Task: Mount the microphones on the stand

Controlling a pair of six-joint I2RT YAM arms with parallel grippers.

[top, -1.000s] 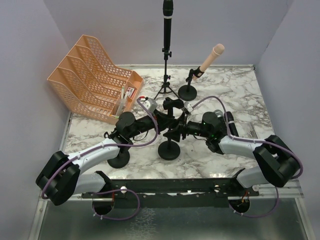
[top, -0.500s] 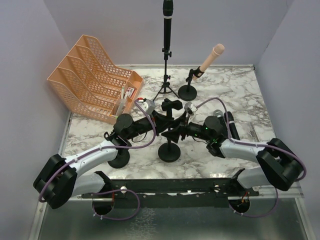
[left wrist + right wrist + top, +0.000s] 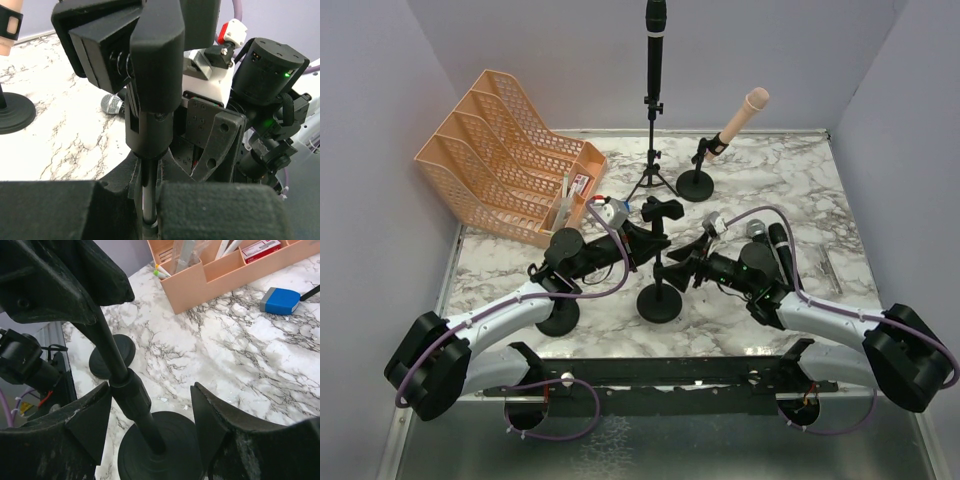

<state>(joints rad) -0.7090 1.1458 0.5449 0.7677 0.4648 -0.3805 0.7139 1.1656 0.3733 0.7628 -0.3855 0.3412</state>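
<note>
**Two robot arms meet at a short microphone stand** point(image 3: 658, 303) on a marble-topped desk point(image 3: 810, 170). The left hand point(image 3: 651, 241) is pressed together on the stand's thin pole point(image 3: 146, 202), pinching it just under the empty clip point(image 3: 663, 210). In that hand's own camera the clip looms directly above the fingers.

The right hand point(image 3: 672, 270) sits on the opposite side of the pole and lower down. Its fingers point(image 3: 220, 430) are spread, with the pole's collar point(image 3: 131, 395) between them and a gap on only one side. The stand's disc base lies just beneath.

Two microphones lie flat on the desk behind the right hand, close along its forearm and partly hidden by it. One is a silver-headed microphone point(image 3: 756, 229) and the other an all-black microphone point(image 3: 778, 243), side by side.

Well beyond both hands, a black microphone point(image 3: 655, 35) stands upright in a tall tripod stand point(image 3: 651, 180). To its right a pale pink microphone point(image 3: 742, 118) leans in the clip of a low disc-based stand point(image 3: 695, 185).

Off to the left of the left hand is a peach desk organiser point(image 3: 495, 150), with pens showing in its front compartments. A small blue block point(image 3: 280, 300) lies on the marble just beside it. Another disc base point(image 3: 558, 320) rests under the left forearm.
</note>
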